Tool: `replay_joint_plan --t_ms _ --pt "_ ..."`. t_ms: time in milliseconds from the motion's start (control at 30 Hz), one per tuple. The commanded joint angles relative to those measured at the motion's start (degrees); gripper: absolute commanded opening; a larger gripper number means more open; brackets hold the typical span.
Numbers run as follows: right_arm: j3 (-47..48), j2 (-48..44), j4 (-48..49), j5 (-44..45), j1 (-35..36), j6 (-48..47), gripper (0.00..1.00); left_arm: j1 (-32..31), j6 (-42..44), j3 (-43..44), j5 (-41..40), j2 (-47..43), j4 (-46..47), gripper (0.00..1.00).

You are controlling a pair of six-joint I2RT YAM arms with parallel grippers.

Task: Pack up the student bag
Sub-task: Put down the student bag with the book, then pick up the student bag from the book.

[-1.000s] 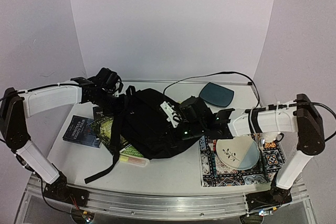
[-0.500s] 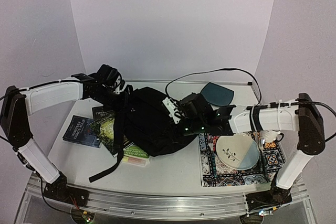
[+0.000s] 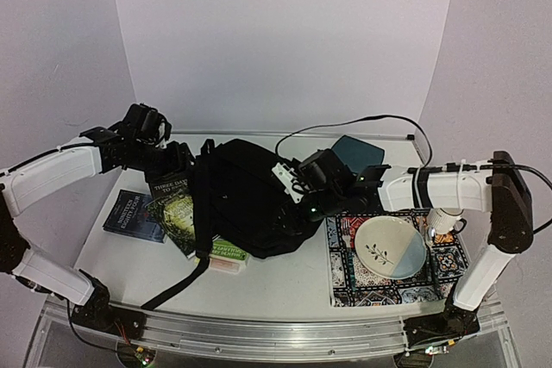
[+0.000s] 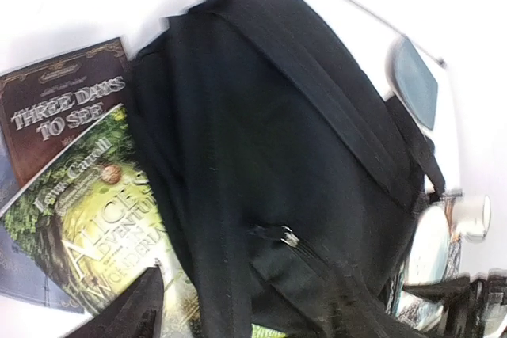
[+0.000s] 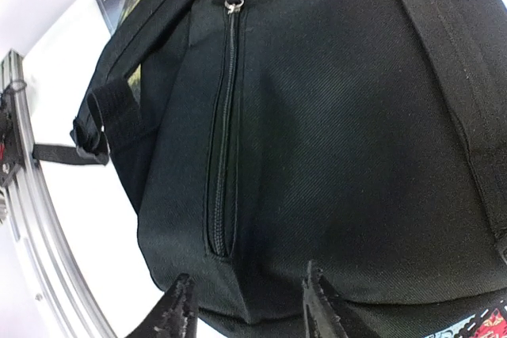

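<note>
The student bag [image 3: 246,200], black and soft, lies on the table's middle with a strap trailing toward the front edge. My left gripper [image 3: 178,159] hovers at its left side, open; in the left wrist view one finger [image 4: 135,314] shows above the Alice book [image 4: 87,219] and the bag [image 4: 301,132] fills the frame. My right gripper [image 3: 295,204] is at the bag's right side, open; its fingertips [image 5: 178,306] stand apart just off the bag's [image 5: 333,132] lower edge, near a closed zipper [image 5: 223,140]. Nothing is held.
Left of the bag lie a dark blue book [image 3: 134,215], "Three Days to See" [image 3: 168,185] and the Alice book [image 3: 183,217]; a green book [image 3: 226,253] pokes out under the bag. On the right are a patterned mat [image 3: 379,286] with a plate [image 3: 392,246], a white cup [image 3: 444,221], and a dark plate [image 3: 358,152].
Both grippers were shut on the bag and have opened. The left arm has drawn back to the left, and the bag has settled slightly farther back.
</note>
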Motion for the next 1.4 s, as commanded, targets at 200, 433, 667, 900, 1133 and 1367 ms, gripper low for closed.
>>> replay_joint_plan --t_ms 200,433,667,900,1133,1367 --pt "3.5 -2.9 -3.9 3.0 -0.1 0.0 0.79 8.7 -4.6 -1.5 5.8 9.2 9.7 0.8" --pt "2.5 -4.4 -4.4 4.8 -0.1 0.6 0.83 12.9 -3.4 5.2 12.9 21.4 14.3 0.76" --pt "1.7 -5.5 -5.0 6.8 -0.1 0.7 0.84 13.6 -3.5 9.1 21.6 30.0 19.3 0.57" --pt "1.4 -6.6 -5.3 8.9 -0.1 0.2 0.84 13.6 -2.8 15.9 28.0 27.8 20.8 0.04" --pt "2.2 -8.0 -5.6 12.7 -0.1 -1.5 0.84 13.6 -3.4 31.0 33.6 24.4 20.8 0.0" --pt "3.1 -8.7 -5.5 15.5 -0.1 -3.4 0.83 13.7 -7.4 48.2 40.0 25.7 23.3 0.0"
